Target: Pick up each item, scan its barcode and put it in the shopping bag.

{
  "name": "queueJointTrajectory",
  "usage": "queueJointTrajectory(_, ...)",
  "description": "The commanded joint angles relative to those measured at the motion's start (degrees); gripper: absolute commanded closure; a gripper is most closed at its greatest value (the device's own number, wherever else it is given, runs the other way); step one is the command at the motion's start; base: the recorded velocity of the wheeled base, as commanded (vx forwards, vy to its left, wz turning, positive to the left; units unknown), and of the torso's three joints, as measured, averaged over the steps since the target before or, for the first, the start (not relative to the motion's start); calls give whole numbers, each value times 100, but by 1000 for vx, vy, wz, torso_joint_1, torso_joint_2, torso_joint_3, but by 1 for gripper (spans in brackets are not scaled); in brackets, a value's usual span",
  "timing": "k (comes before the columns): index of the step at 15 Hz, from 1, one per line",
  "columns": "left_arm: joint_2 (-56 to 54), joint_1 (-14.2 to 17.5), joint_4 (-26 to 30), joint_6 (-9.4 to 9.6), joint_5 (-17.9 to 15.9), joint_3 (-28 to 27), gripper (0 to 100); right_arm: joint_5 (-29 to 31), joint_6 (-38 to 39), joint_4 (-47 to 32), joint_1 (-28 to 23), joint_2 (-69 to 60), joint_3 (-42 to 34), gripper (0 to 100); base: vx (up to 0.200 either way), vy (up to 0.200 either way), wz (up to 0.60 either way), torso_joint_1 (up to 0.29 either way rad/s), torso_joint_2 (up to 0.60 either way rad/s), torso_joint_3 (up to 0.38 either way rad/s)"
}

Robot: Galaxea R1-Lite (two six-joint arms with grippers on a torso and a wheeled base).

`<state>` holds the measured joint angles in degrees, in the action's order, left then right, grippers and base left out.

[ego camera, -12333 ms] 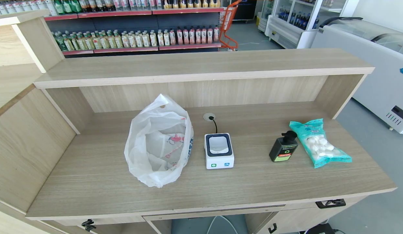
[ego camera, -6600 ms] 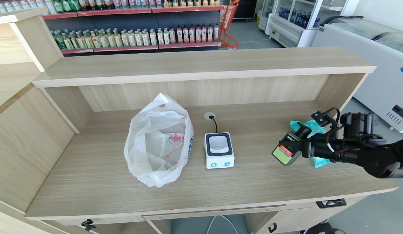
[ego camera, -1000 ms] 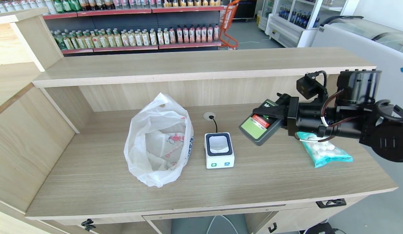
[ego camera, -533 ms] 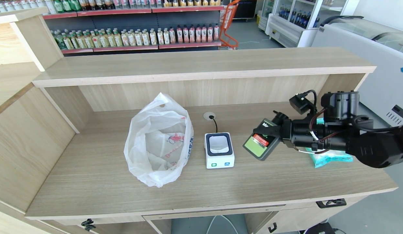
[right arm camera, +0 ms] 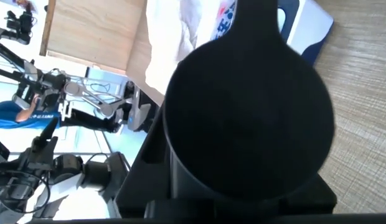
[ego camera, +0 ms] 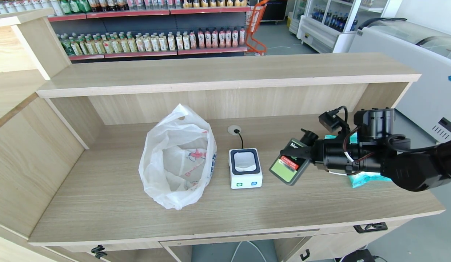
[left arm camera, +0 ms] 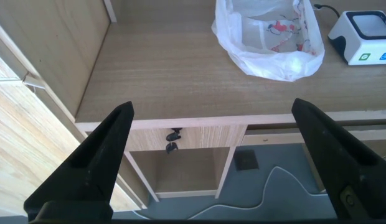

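Counter: a long, light brown wooden counter [ego camera: 102,189] with a raised shelf along its far side. Everything else sits on it or hangs over it.
Shopping bag: a thin white plastic shopping bag [ego camera: 176,160] stands open on the left half of the counter. It is crumpled, and its mouth faces up.
Right gripper: the black right gripper [ego camera: 306,152] hangs over the counter, to the right of the scanner. Its jaws pinch the top end of the bottle.
Left gripper: the black left gripper [left arm camera: 211,109] is out in front of the counter's front edge, on the bag's side. Its jaws are spread wide with nothing between them.
Packet: a blue-green plastic packet of white cotton balls [ego camera: 367,179] lies near the right end of the counter, mostly hidden behind the right arm.
Scanner: a small white box scanner with a dark window on top [ego camera: 245,168] sits just right of the bag. A black cord runs from its back.
Bottle: the black pump bottle with a green and red label [ego camera: 289,165] is tilted in the air, just right of the scanner, not touching it.
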<state>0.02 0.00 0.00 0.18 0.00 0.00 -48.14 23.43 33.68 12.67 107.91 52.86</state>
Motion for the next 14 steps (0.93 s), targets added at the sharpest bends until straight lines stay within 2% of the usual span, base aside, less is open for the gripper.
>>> queueJointTrajectory(1,-2,0,0,-1,0,0,0,-108,4,130,-10,134,14,100,0,0,0,0,0,0)
queueJointTrajectory(8,-2,0,0,-1,0,0,0,-266,30,253,104,670,735,100,0,0,0,0,0,0)
queueJointTrajectory(14,-2,0,0,-1,0,0,0,-275,65,253,104,933,893,100,0,0,0,0,0,0)
